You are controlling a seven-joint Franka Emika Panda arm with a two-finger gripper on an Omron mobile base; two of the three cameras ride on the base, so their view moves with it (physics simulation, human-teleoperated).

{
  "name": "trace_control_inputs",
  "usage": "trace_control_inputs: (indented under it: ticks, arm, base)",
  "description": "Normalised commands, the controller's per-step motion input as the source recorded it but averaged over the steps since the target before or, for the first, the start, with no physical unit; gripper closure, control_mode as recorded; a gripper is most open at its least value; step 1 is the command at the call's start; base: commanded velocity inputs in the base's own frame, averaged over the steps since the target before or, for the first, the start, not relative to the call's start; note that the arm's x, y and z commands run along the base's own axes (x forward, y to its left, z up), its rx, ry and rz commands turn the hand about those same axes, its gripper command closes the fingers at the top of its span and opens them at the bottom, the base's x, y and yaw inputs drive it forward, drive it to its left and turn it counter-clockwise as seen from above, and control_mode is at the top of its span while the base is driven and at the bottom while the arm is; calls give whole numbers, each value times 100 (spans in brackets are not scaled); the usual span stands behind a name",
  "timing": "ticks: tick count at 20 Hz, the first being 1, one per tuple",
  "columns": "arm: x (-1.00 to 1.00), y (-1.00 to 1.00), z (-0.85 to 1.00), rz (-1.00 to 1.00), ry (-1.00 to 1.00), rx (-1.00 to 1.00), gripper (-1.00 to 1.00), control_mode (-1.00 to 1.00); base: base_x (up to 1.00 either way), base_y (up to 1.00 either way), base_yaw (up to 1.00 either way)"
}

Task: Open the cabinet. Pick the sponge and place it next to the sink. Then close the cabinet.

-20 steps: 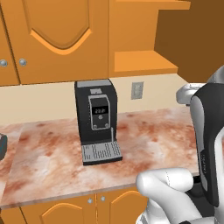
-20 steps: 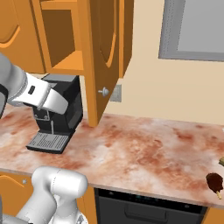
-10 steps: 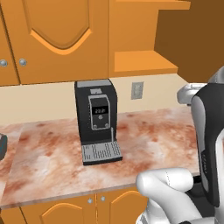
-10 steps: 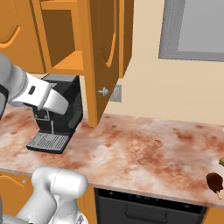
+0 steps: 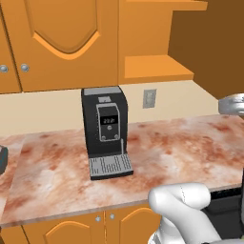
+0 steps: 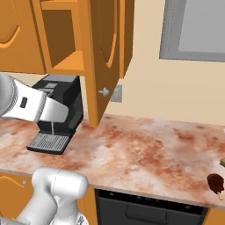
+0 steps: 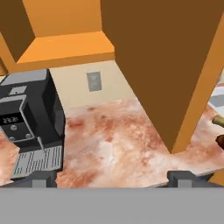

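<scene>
The cabinet [image 6: 103,52] door is being left swung wide, baring its shelf [image 5: 155,66] for the pick. The gripper [image 7: 111,178] is being held spread, empty, above the counter [image 7: 113,140]. The sponge's place cannot be told.

The black boxy coffee machine [image 5: 105,131] standing on the mottled reddish stone table [image 5: 167,152] carries a small dark display panel [image 7: 12,120] with pale digits on its front; they are too blurred to read. No other text is legible.
</scene>
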Motion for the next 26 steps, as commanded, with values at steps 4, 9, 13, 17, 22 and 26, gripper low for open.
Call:
trace_control_inputs:
  ticks: [4, 9, 13, 17, 22, 26]
  arm:
    - [-3, -41, 53, 4, -31, 0, -100, -100]
    - [11, -29, 26, 1, -34, 11, -100, -100]
    - [0, -34, 6, 0, -33, 13, -100, -100]
    - [1, -25, 0, 0, -37, 11, -100, -100]
    - [1, -15, 0, 0, -26, 3, -100, -100]
    - [3, -31, 1, 3, -16, 0, -100, -100]
  base:
    - [0, 0, 0]
    - [0, 0, 0]
    - [0, 0, 0]
    - [0, 0, 0]
    - [0, 0, 0]
    - [0, 0, 0]
